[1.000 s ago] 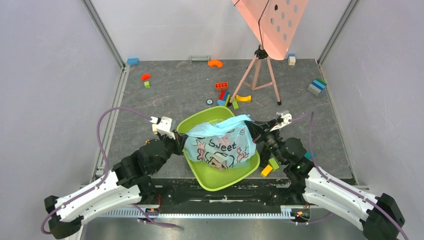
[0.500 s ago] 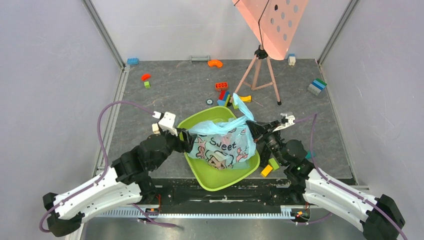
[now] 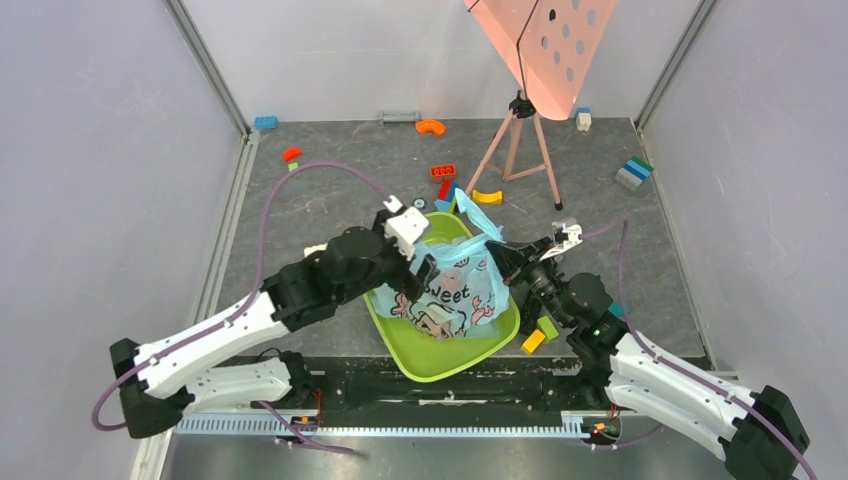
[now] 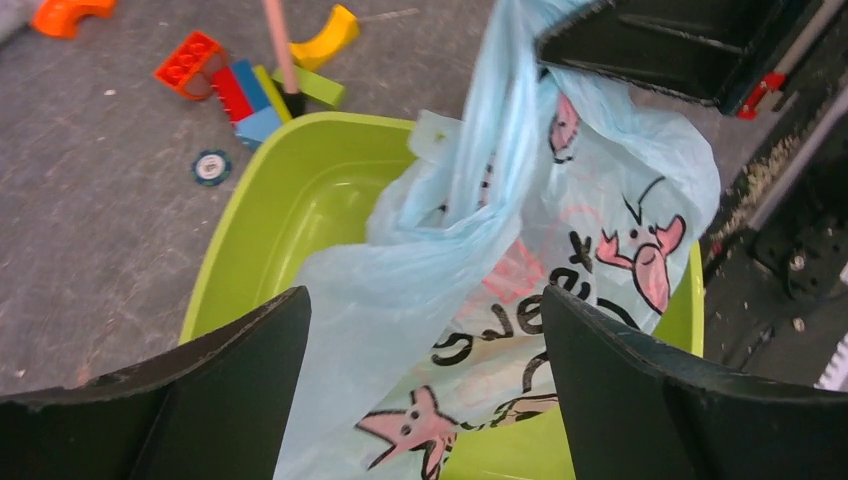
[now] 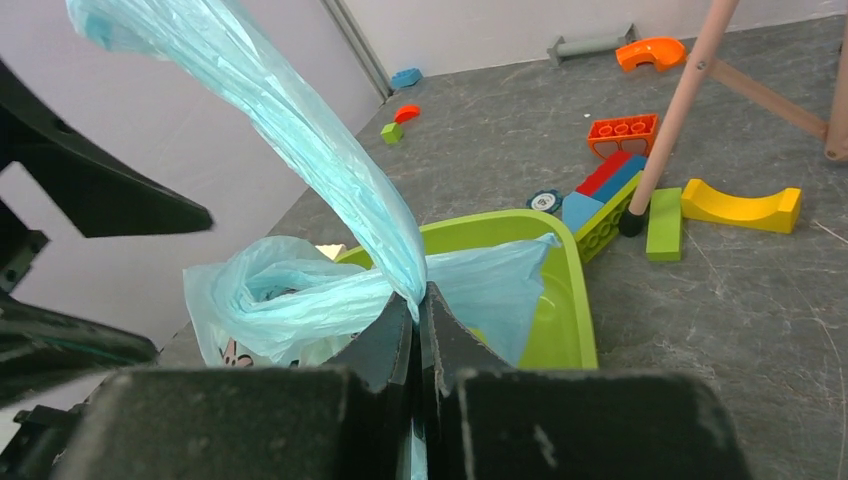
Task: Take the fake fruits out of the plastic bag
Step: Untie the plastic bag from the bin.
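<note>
The plastic bag (image 3: 455, 290) is seen lying in the lime-green tub (image 3: 440, 358) at the near middle of the table. Its right handle is pinched between the closed fingers of the right gripper (image 5: 418, 300). The left gripper (image 4: 422, 300) is held wide open at the bag's left side. The fake fruits are hidden inside.

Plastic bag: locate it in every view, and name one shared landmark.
Top external: plastic bag centre, over the lime-green tub.
Left wrist: bag centre and right.
Right wrist: bag left-centre, handle pinched by right hand.
Shared landmark: that tub, in all three.
</note>
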Robot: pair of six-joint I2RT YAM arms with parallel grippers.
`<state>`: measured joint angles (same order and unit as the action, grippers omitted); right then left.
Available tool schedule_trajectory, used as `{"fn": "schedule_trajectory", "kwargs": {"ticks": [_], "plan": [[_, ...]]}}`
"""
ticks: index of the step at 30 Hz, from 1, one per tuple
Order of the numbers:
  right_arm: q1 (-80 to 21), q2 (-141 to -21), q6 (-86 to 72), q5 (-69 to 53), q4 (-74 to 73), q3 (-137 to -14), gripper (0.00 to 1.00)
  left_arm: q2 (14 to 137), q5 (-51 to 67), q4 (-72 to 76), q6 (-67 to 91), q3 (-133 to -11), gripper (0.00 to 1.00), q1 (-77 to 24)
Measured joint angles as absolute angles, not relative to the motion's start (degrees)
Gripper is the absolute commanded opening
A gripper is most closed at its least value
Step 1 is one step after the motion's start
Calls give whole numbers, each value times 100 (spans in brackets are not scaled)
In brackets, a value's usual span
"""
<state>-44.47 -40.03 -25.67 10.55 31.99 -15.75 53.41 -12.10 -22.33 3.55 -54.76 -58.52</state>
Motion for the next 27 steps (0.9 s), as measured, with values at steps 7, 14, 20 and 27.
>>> {"fn": "schedule_trajectory", "kwargs": {"ticks": [7, 14, 20, 27], "plan": [[-4445, -4045, -2497, 834, 3057, -1704, 0, 6368, -648, -2349, -224, -6154, 91, -5929], [-4445, -4047, -2453, 733, 2939, -1708, 0, 6978, -362, -2134, -580, -6473, 86, -6029], [-4445, -4047, -2438, 709, 2939, -1708, 0, 7380, -307, -2104, -749, -6473, 82, -6064], [-4445, -4045, -2436, 613, 2917, -1715, 0, 7537, -705, -2038, -956, -6473, 59, -6071]]}}
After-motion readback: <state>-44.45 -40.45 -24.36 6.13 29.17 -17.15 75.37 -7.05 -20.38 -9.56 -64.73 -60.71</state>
